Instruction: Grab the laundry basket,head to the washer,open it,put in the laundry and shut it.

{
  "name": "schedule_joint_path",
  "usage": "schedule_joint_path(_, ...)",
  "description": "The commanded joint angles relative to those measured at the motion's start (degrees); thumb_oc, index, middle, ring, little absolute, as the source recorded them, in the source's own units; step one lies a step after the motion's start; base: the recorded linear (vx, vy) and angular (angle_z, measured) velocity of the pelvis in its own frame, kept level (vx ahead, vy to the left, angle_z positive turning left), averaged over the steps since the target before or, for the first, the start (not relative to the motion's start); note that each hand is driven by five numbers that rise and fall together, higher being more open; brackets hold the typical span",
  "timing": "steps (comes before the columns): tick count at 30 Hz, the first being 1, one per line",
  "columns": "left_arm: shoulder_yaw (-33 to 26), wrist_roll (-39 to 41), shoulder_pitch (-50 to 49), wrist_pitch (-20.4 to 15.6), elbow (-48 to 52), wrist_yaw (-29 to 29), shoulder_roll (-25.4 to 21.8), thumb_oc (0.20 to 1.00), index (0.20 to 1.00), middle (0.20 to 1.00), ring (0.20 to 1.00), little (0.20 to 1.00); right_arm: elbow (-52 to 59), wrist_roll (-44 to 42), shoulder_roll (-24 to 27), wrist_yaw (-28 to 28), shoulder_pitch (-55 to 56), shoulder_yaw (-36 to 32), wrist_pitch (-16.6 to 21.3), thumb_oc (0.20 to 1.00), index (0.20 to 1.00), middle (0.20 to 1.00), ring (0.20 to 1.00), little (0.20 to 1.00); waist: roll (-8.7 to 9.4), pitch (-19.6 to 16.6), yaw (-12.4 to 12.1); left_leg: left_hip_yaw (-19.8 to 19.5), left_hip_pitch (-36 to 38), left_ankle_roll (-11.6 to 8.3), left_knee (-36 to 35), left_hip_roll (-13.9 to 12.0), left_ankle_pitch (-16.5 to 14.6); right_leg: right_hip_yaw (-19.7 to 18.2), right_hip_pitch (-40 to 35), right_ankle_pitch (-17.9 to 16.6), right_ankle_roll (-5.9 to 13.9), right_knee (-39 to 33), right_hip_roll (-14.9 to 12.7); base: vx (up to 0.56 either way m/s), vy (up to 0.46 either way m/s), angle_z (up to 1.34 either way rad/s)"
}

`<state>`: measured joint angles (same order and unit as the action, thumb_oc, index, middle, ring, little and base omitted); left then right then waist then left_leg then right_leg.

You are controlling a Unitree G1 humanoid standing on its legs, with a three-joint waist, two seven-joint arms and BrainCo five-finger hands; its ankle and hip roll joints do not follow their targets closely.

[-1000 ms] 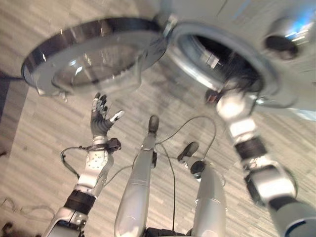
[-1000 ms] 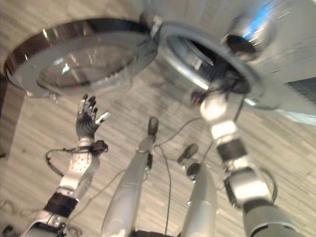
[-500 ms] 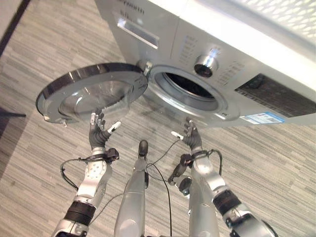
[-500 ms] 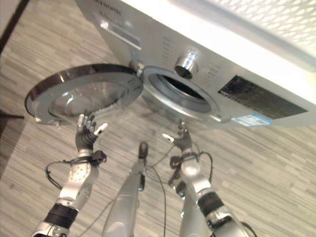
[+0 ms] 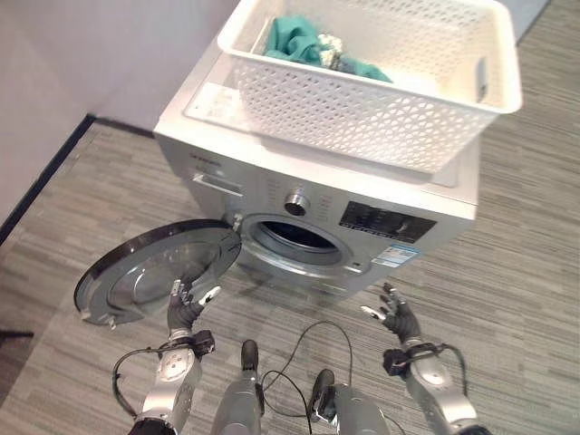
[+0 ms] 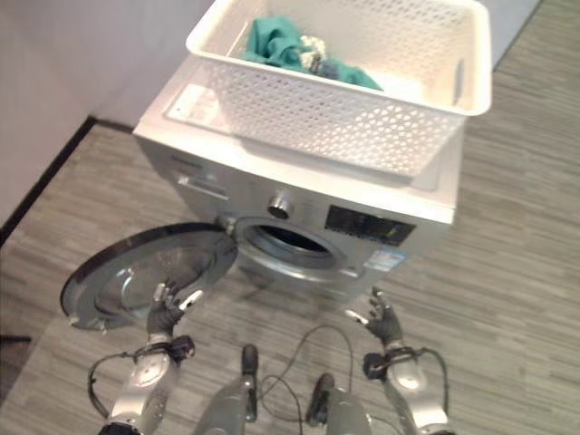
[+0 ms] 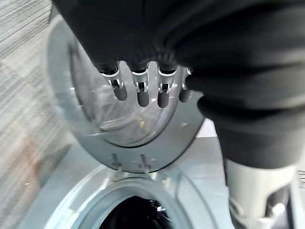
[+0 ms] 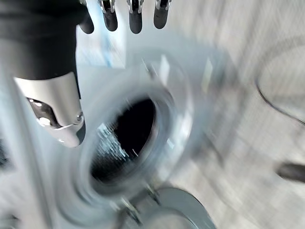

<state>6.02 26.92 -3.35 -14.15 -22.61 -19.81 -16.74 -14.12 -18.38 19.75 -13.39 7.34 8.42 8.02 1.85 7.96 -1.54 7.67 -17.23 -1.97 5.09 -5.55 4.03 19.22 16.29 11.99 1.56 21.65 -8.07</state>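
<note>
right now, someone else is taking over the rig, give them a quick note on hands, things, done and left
Left hand: open, holding nothing, raised near the rim of the washer door.
Right hand: open, holding nothing, raised in front of the washer, to the right of the drum opening.
Laundry basket: on top of the washer, with the green laundry inside.
Done: basket is at the washer; door is swung wide open.
Left: move the laundry from the basket into the drum, then shut the door.
</note>
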Motion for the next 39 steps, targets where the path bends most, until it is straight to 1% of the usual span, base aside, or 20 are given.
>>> schedule_joint_path(1, -4.0, -0.1, -0.2, -2.4, -1.1, -0.9, 0.2, 1.000, 1.000, 1.000, 1.000, 1.000, 5.6, 7.6, -0.1, -6.3, -2.7, -6.1, 4.1, 1.000, 1.000, 1.000, 1.000, 1.000, 0.73, -0.6, 0.6, 1.1, 2.0, 1.90, 0.6, 3.4, -5.1, -1.7, -12.1, -0.7, 4.75, -7.0, 0.8, 0.20, 0.164, -0.56)
schedule_joint_path(4, -5.1, -0.9, -1.4, -2.1, -2.5, -0.9, 0.9, 1.000, 1.000, 1.000, 1.000, 1.000, 9.8, 13.3, 0.5, -10.1, -2.8, -10.9, 4.4, 1.000, 1.000, 1.000, 1.000, 1.000, -0.39, -1.6, 0.7, 2.8, 7.3, 4.51, -0.9, 4.7, -6.2, -2.7, -11.6, -6.5, 7.23, -1.3, -1.0, 0.15, 0.202, -0.38)
schedule_joint_path(6, -5.0, -2.0, -1.1, -1.7, -3.6, -0.4, 0.8, 1.000, 1.000, 1.000, 1.000, 1.000, 14.5, 19.4, 2.2, -14.8, -4.5, -16.3, 4.1, 1.000, 1.000, 1.000, 1.000, 1.000, -1.84, -1.5, 1.6, 2.2, 11.9, 6.51, -3.1, 6.0, -6.5, -4.0, -10.1, -11.5, 8.73, 10.4, -2.4, 0.17, 0.243, -0.20)
schedule_joint_path(9, -4.6, -3.6, 0.1, -0.8, -4.6, -0.4, 0.2, 1.000, 1.000, 1.000, 1.000, 1.000, 19.2, 22.2, 2.5, -18.5, -6.6, -21.0, 4.1, 1.000, 1.000, 1.000, 1.000, 1.000, -3.02, -1.2, 2.1, 1.7, 15.2, 6.93, -4.3, 6.2, -6.7, -3.4, -8.1, -10.6, 8.78, 19.2, -3.6, 0.12, 0.115, 0.21)
schedule_joint_path(11, -4.3, -4.2, 0.7, -0.4, -4.7, -0.4, -0.1, 1.000, 1.000, 1.000, 1.000, 1.000, 20.8, 22.2, 2.7, -19.0, -7.2, -22.9, 3.9, 1.000, 1.000, 1.000, 1.000, 1.000, -3.17, -1.3, 2.2, 1.3, 16.3, 6.72, -5.0, 6.2, -6.9, -2.8, -7.5, -9.6, 8.31, 19.5, -4.6, 0.11, -0.002, 0.40)
schedule_joint_path(13, -4.3, -5.2, 1.9, 0.0, -5.1, 0.8, -1.1, 1.000, 1.000, 1.000, 1.000, 1.000, 23.0, 23.0, 6.0, -19.3, -11.0, -26.1, 2.6, 1.000, 1.000, 1.000, 1.000, 1.000, -2.97, -2.3, 1.9, -0.8, 17.1, 5.43, -5.7, 5.5, -7.7, -3.3, -6.5, -6.0, 6.67, 8.7, -5.5, 0.16, -0.106, 0.25)
schedule_joint_path(16, -4.6, -6.9, 2.1, 0.3, -5.5, 1.6, -1.2, 1.000, 1.000, 1.000, 1.000, 1.000, 23.1, 23.9, 11.3, -19.2, -14.0, -27.5, 1.5, 1.000, 1.000, 1.000, 1.000, 1.000, -2.26, -2.9, 1.8, -2.8, 18.7, 4.92, -5.7, 5.6, -9.4, -8.6, -6.3, -6.6, 6.93, -4.3, -3.8, 0.11, -0.104, 0.13)
schedule_joint_path(17, -4.6, -6.9, 2.2, 0.3, -5.5, 1.6, -1.2, 1.000, 1.000, 1.000, 1.000, 1.000, 23.0, 23.8, 11.4, -19.2, -14.0, -27.6, 1.5, 1.000, 1.000, 1.000, 1.000, 1.000, -2.39, -2.9, 1.7, -2.7, 18.5, 4.94, -5.7, 5.5, -9.3, -8.6, -6.4, -7.2, 6.86, -4.8, -3.6, 0.08, -0.075, 0.28)
schedule_joint_path(20, -4.3, -8.3, 2.7, 0.6, -6.7, 2.5, -1.4, 1.000, 1.000, 1.000, 1.000, 1.000, 22.7, 25.4, 19.7, -18.6, -16.4, -29.2, 0.4, 1.000, 1.000, 1.000, 1.000, 1.000, -0.72, -3.4, 2.2, -4.9, 19.5, 4.67, -5.8, 6.5, -10.4, -15.6, -6.2, -12.1, 8.86, -13.0, -3.0, 0.11, -0.090, 0.52)
schedule_joint_path(24, -3.3, -8.8, 1.9, 0.9, -7.2, 4.3, -1.2, 1.000, 1.000, 1.000, 1.000, 1.000, 22.6, 24.9, 27.2, -17.3, -18.8, -30.5, 0.6, 1.000, 1.000, 1.000, 1.000, 1.000, 0.72, -5.4, 2.0, -5.8, 20.7, 4.43, -7.2, 7.2, -10.7, -15.2, -8.7, -13.7, 9.36, -15.9, -3.3, 0.12, -0.079, 0.56)
schedule_joint_path(25, -2.2, -8.4, 1.0, 1.2, -7.4, 5.4, -1.3, 1.000, 1.000, 1.000, 1.000, 1.000, 20.8, 22.1, 33.8, -15.2, -22.2, -29.7, 0.7, 1.000, 1.000, 1.000, 1.000, 1.000, 1.47, -6.2, 1.9, -6.7, 20.7, 4.06, -7.6, 6.8, -10.5, -15.3, -9.1, -13.9, 9.22, -16.8, -2.6, 0.06, -0.073, 0.15)
schedule_joint_path(26, -2.2, -8.4, 1.0, 1.2, -7.4, 5.4, -1.1, 1.000, 1.000, 1.000, 1.000, 1.000, 20.2, 21.8, 34.2, -15.2, -22.6, -29.4, 0.9, 1.000, 1.000, 1.000, 1.000, 1.000, 1.25, -6.2, 1.9, -6.7, 20.7, 4.03, -7.7, 6.7, -10.4, -15.3, -9.1, -13.9, 9.20, -16.9, -2.6, 0.08, -0.112, 0.05)
schedule_joint_path(27, -1.8, -8.0, 0.7, 1.1, -7.4, 5.9, -1.6, 1.000, 1.000, 1.000, 1.000, 1.000, 19.5, 20.1, 38.7, -13.9, -24.8, -28.4, 0.8, 1.000, 1.000, 1.000, 1.000, 1.000, 1.91, -6.5, 1.7, -6.6, 20.7, 3.77, -7.8, 6.4, -10.2, -14.9, -9.4, -13.7, 9.08, -17.2, -2.4, 0.04, -0.108, -0.03)
schedule_joint_path(28, -1.3, -6.8, 0.3, 1.1, -7.2, 6.6, -1.6, 1.000, 1.000, 1.000, 1.000, 1.000, 17.0, 15.7, 45.5, -10.6, -29.8, -24.2, 1.5, 1.000, 1.000, 1.000, 1.000, 1.000, 2.23, -6.7, 1.9, -6.9, 20.6, 3.11, -8.3, 5.8, -9.8, -14.4, -9.8, -13.6, 8.69, -17.8, -1.9, 0.05, -0.146, -0.04)
schedule_joint_path(30, -0.8, -5.7, 0.2, 1.0, -7.3, 7.6, -2.1, 1.000, 1.000, 1.000, 1.000, 1.000, 15.1, 9.0, 51.2, -5.3, -33.0, -20.1, 2.7, 1.000, 1.000, 1.000, 1.000, 1.000, 3.14, -7.0, 2.0, -7.0, 20.8, 2.36, -9.1, 5.0, -9.3, -13.9, -10.2, -13.3, 8.42, -18.5, -1.4, 0.04, -0.110, -0.07)
schedule_joint_path(31, -0.9, -5.7, 0.2, 1.0, -7.3, 7.7, -1.9, 1.000, 1.000, 1.000, 1.000, 1.000, 14.7, 8.8, 51.5, -5.2, -33.7, -19.4, 2.9, 1.000, 1.000, 1.000, 1.000, 1.000, 2.97, -7.0, 2.1, -7.0, 20.9, 2.33, -9.2, 4.9, -9.3, -13.9, -10.3, -13.3, 8.40, -18.6, -1.4, 0.04, -0.078, -0.05)
schedule_joint_path(35, 0.5, -3.0, 0.0, 1.0, -7.3, 9.6, -3.2, 1.000, 1.000, 1.000, 1.000, 1.000, 5.3, -2.9, 60.0, 4.8, -55.3, 4.8, 0.8, 1.000, 1.000, 1.000, 1.000, 1.000, 4.77, -7.5, 1.7, -6.9, 20.8, 0.72, -9.9, 3.4, -8.3, -13.1, -11.2, -13.4, 7.64, -20.6, -0.5, 0.02, -0.094, 0.03)
schedule_joint_path(36, 0.6, -2.5, -0.1, 1.1, -7.4, 9.7, -3.3, 1.000, 1.000, 1.000, 1.000, 1.000, 3.5, -4.1, 60.2, 5.3, -61.9, 11.3, 0.2, 1.000, 1.000, 1.000, 1.000, 1.000, 4.89, -7.7, 1.8, -6.9, 20.8, 0.48, -10.0, 3.2, -8.1, -13.0, -11.3, -13.4, 7.55, -21.1, -0.3, 0.04, -0.106, 0.05)
schedule_joint_path(37, 1.1, -1.5, -0.3, 1.4, -8.0, 10.2, -3.3, 1.000, 1.000, 1.000, 1.000, 1.000, -0.9, -7.6, 58.7, 8.9, -75.7, 25.8, -0.6, 0.937, 0.937, 0.937, 0.937, 0.937, 5.22, -8.0, 1.8, -6.7, 20.8, -0.12, -10.1, 2.5, -7.9, -12.9, -11.8, -13.3, 7.12, -21.9, 0.3, 0.04, -0.092, 0.07)
schedule_joint_path(39, 1.3, -1.1, -0.2, 1.4, -8.1, 10.5, -3.1, 1.000, 1.000, 1.000, 1.000, 1.000, -2.7, -8.6, 57.6, 9.9, -81.0, 31.4, -1.1, 1.000, 1.000, 1.000, 1.000, 1.000, 5.25, -8.0, 1.9, -6.7, 20.7, -0.39, -10.1, 2.2, -7.7, -12.9, -11.9, -13.4, 7.01, -22.2, 0.5, 0.02, -0.059, 0.00)
